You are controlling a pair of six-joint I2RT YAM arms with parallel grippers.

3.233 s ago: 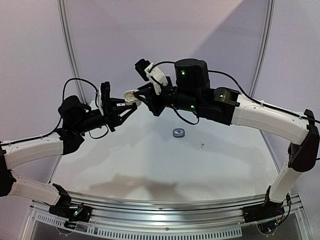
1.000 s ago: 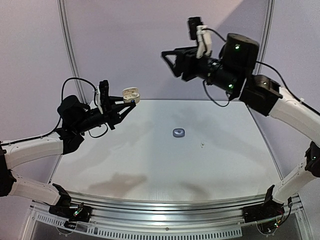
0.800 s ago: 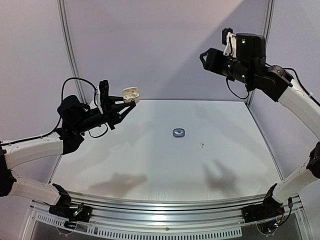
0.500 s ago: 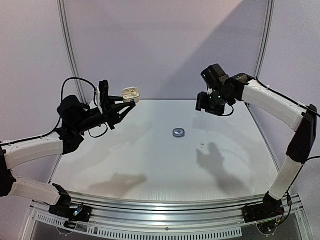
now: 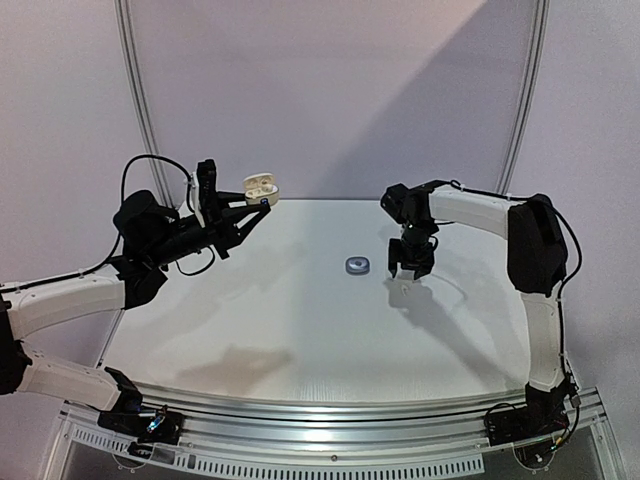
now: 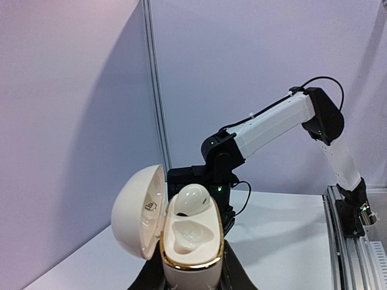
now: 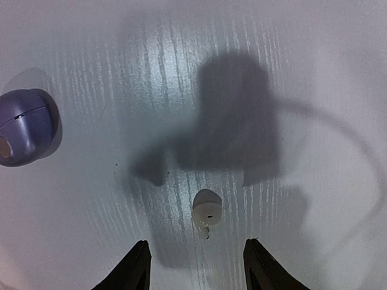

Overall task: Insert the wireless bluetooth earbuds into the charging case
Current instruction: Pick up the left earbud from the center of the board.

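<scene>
The right pincer [image 7: 196,260] hangs half open, empty, over a white earbud [image 7: 207,212] lying just ahead of its gap, stem toward it. The left pincer [image 5: 258,205] clamps the open white case [image 6: 187,248], another earbud [image 6: 192,198] seated inside; writing on its lid [image 6: 136,211] is unreadable.

Left fingers [image 5: 248,212] clamping white case [image 5: 260,186] aloft, lid open, right fingers [image 5: 394,268] low over table [image 5: 300,320] beside purple case [image 5: 357,265]
</scene>
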